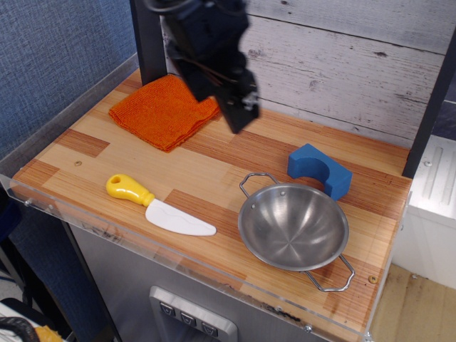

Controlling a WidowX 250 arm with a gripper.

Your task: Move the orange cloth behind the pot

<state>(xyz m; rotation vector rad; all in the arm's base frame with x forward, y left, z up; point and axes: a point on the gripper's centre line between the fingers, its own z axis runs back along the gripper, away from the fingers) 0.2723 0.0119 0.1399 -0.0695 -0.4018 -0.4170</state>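
Observation:
The orange cloth (163, 110) lies folded flat at the back left of the wooden table. The steel pot (293, 227) with two wire loop handles stands empty at the front right. My gripper (240, 117) hangs above the table just right of the cloth's right edge, its black body covering part of that edge. Its fingers appear together and nothing shows between them. The gripper is well left of the pot and above the table surface.
A blue arch-shaped block (319, 170) stands behind the pot. A toy knife (159, 207) with a yellow handle lies at the front left. A white plank wall (356, 64) backs the table. A dark post (148, 39) stands at the back left corner.

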